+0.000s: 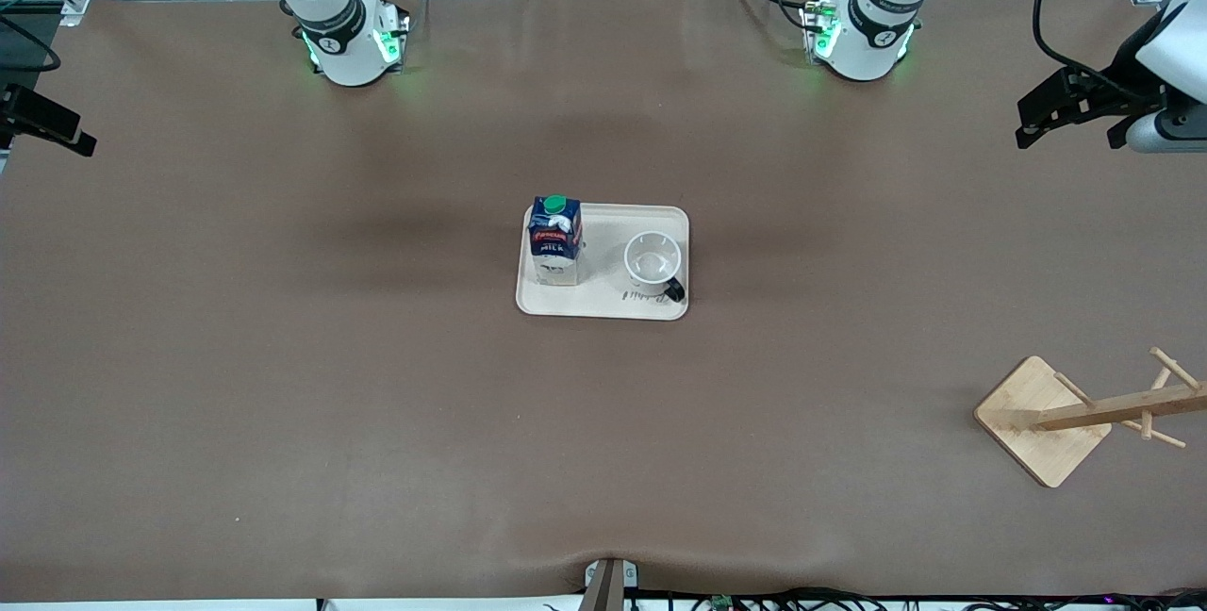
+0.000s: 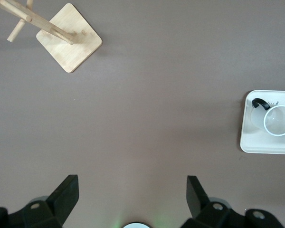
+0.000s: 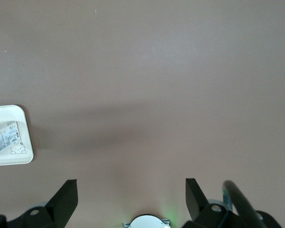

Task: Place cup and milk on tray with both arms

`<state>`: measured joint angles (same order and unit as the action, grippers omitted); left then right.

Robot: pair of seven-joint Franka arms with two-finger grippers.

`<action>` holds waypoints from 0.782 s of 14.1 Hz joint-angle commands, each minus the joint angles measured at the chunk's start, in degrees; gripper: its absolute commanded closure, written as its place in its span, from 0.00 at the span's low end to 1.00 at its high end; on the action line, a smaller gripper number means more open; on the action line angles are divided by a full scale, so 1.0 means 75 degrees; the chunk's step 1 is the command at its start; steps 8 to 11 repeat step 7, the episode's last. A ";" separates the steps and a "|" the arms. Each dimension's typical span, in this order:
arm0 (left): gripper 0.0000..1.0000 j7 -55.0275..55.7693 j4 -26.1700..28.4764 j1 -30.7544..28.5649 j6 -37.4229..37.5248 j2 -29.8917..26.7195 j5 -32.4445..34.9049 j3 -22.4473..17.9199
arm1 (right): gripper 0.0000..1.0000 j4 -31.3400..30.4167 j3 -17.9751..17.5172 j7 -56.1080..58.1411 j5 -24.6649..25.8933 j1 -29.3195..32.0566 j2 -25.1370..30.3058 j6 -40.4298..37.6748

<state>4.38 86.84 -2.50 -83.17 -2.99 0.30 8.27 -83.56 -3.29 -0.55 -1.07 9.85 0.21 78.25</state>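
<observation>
The cream-white tray lies at the middle of the table. The dark blue milk carton with its green cap stands upright on the tray's end toward the right arm. The white cup stands upright on the tray's other end, its black handle toward the front camera. My left gripper hangs open and empty over the left arm's end of the table, apart from the tray. My right gripper is open and empty over the right arm's end. The left wrist view shows the open left gripper, the tray and the cup. The right wrist view shows the open right gripper, the tray and part of the milk.
A wooden rack with pegs stands upright on its square base toward the left arm's end, nearer the front camera than the tray; it also shows in the left wrist view. Brown tabletop surrounds the tray.
</observation>
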 commanded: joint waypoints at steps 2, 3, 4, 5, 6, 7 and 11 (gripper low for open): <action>0.00 -0.0021 -0.0093 -0.0030 0.0132 -0.0106 -0.0146 -0.0024 | 0.00 0.0185 -0.0101 0.0085 0.0013 0.0174 -0.0133 -0.0097; 0.00 -0.0021 -0.0152 -0.0030 0.0132 -0.0083 -0.0146 -0.0013 | 0.00 0.0185 -0.0101 0.0085 0.0002 0.0186 -0.0133 -0.0097; 0.00 -0.0021 -0.0153 -0.0030 0.0132 -0.0082 -0.0146 -0.0024 | 0.00 0.0185 -0.0101 0.0074 0.0002 0.0174 -0.0133 -0.0097; 0.00 -0.0021 -0.0153 -0.0030 0.0132 -0.0082 -0.0157 -0.0024 | 0.00 0.0254 -0.0101 0.0074 0.0013 0.0151 -0.0133 -0.0097; 0.00 -0.0021 -0.0153 -0.0030 0.0132 -0.0082 -0.0146 -0.0013 | 0.00 0.0336 -0.0101 0.0085 0.0013 0.0128 -0.0133 -0.0120; 0.00 0.0002 -0.0153 -0.0019 0.0132 -0.0094 -0.0157 -0.0012 | 0.00 0.0337 -0.0101 0.0074 0.0025 0.0116 -0.0133 -0.0120; 0.00 0.0002 -0.0153 -0.0019 0.0132 -0.0094 -0.0157 -0.0012 | 0.00 0.0337 -0.0101 0.0074 0.0025 0.0116 -0.0133 -0.0120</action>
